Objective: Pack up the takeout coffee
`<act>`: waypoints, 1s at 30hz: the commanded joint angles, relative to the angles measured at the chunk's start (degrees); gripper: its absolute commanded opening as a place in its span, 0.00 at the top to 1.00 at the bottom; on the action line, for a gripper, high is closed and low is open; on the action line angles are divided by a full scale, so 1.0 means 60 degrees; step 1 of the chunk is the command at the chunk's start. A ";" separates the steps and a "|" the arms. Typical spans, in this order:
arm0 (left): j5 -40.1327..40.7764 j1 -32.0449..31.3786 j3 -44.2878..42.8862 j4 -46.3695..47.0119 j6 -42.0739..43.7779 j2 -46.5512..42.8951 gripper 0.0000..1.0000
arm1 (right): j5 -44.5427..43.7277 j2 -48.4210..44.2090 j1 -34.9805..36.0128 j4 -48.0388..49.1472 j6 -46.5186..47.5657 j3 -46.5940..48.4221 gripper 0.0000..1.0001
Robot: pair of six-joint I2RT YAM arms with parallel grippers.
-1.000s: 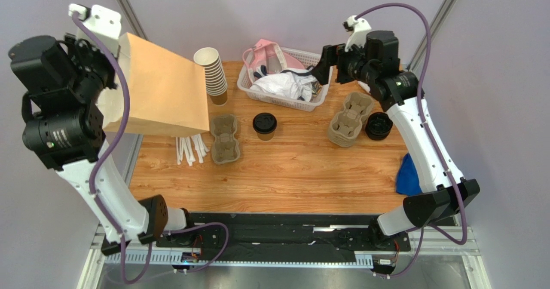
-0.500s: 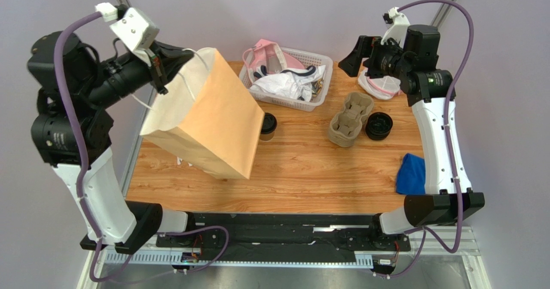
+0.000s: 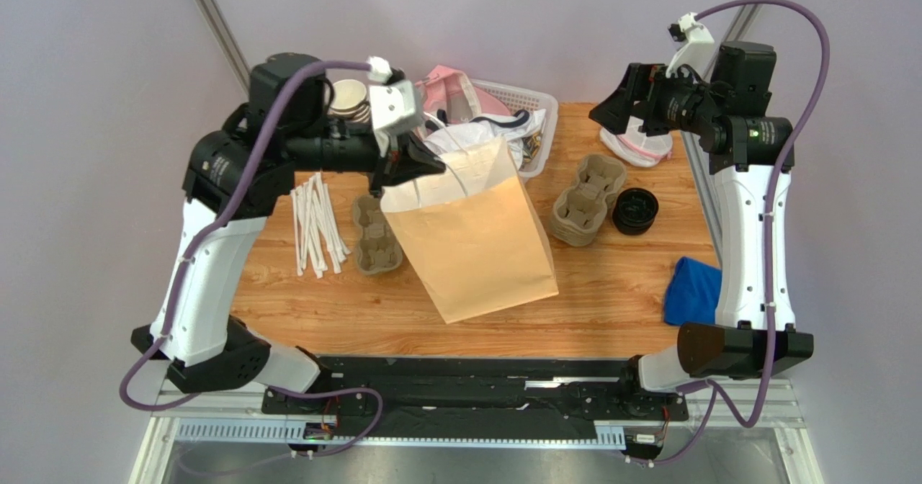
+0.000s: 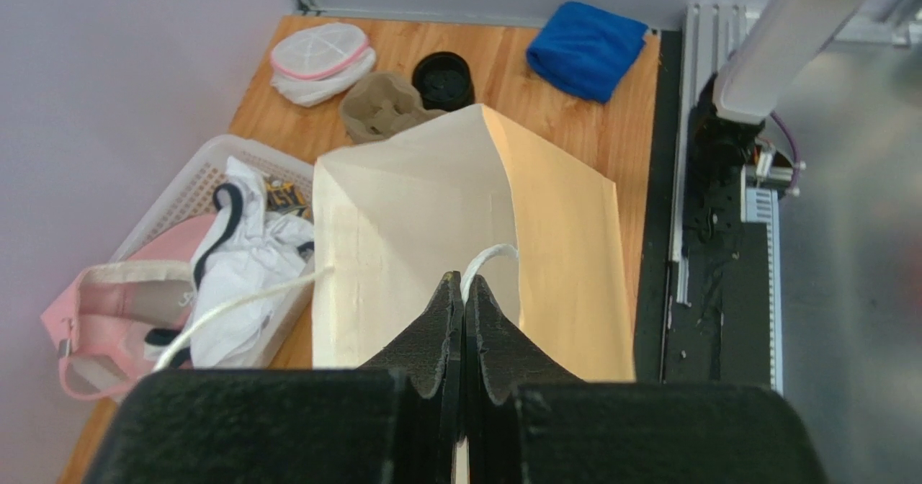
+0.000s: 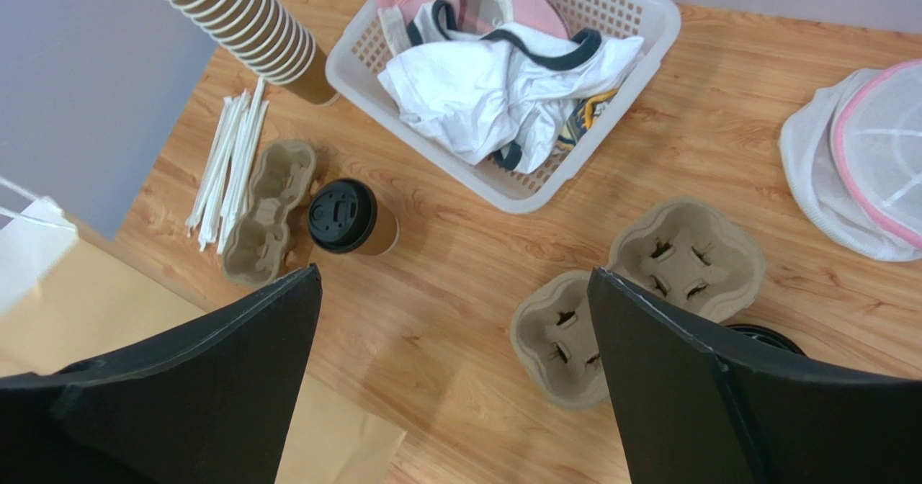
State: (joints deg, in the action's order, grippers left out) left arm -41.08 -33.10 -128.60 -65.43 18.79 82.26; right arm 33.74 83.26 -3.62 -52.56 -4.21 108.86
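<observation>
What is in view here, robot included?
paper bag: one, kraft brown, hanging over centre
cup carriers: two, beige, left and right of centre
takeout coffee: one, brown cup, black lid, beside left carrier
cup stack: one, brown, far left
straws: bundle, white, left
loose lids: stack, black, beside right carrier
basket: one, white, far centre, holding clothes
mesh pouch: one, white and pink, far right
cloth: one, blue, right edge
table: one, wood, underneath
left gripper: shut on bag handle
right gripper: open, raised far right

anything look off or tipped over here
Nothing spilled. The paper bag is held tilted by the left gripper, not standing upright, but the cup stack stands upright. The takeout coffee stands upright, lid on.
</observation>
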 commanded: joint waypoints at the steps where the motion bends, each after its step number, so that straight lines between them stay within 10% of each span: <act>1: 0.0327 -0.1205 0.0951 -0.0608 0.1993 -0.0188 1.00 | 0.0748 -0.0225 0.0017 -0.0863 0.1197 0.0314 0.00; 13: 0.2203 -0.3257 0.7441 0.0856 0.3344 -0.2767 1.00 | 0.0913 -0.0356 0.1992 -0.2974 0.3337 -0.0096 0.01; 30: 0.2950 -0.3301 0.6887 0.0900 0.3314 -0.2372 1.00 | 0.3032 -0.1001 0.3283 -0.3575 0.3588 0.0608 0.01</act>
State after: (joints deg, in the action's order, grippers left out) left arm -24.36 -52.88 -84.66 -61.56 37.21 67.05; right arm 44.93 78.81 15.22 -73.69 18.26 111.70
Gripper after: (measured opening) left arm 0.014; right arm 0.993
